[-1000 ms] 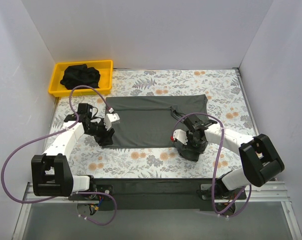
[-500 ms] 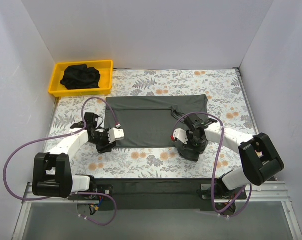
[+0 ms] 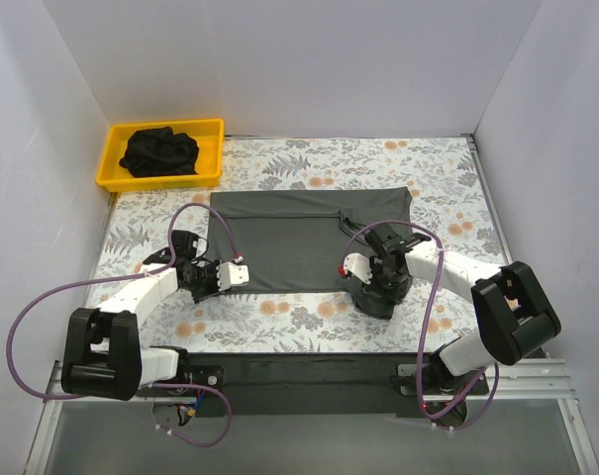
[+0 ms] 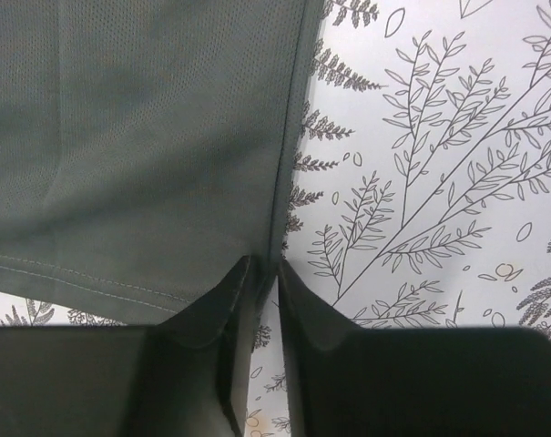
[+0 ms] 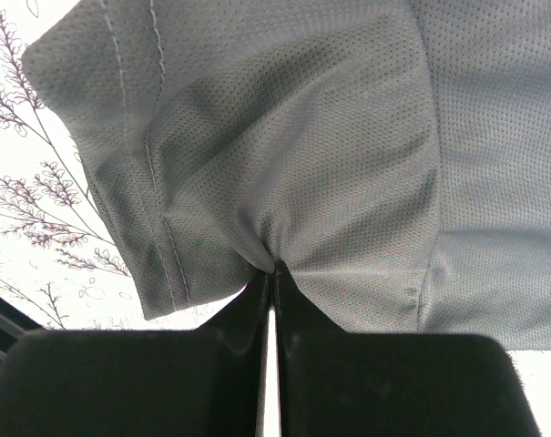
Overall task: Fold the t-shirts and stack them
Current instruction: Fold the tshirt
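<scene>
A dark grey t-shirt [image 3: 289, 237] lies spread flat in the middle of the table. My left gripper [image 3: 215, 282] is at its near left corner. In the left wrist view the jaws [image 4: 266, 264] are closed narrowly on the shirt's [image 4: 147, 137] side edge, just above the stitched hem. My right gripper [image 3: 371, 287] is at the shirt's near right part. In the right wrist view it [image 5: 273, 266] is shut on a pinched fold of the cloth [image 5: 330, 137], which puckers up from the fingertips. More dark t-shirts [image 3: 158, 150] lie crumpled in the tray.
The yellow plastic tray [image 3: 208, 127] stands at the far left corner. White walls close in the left, back and right sides. The floral tablecloth [image 3: 309, 317] shows around the shirt. Purple cables loop beside both arms.
My left gripper has moved nearer and down along the shirt's left edge to its near left corner. The right gripper has stayed put, holding the cloth.
</scene>
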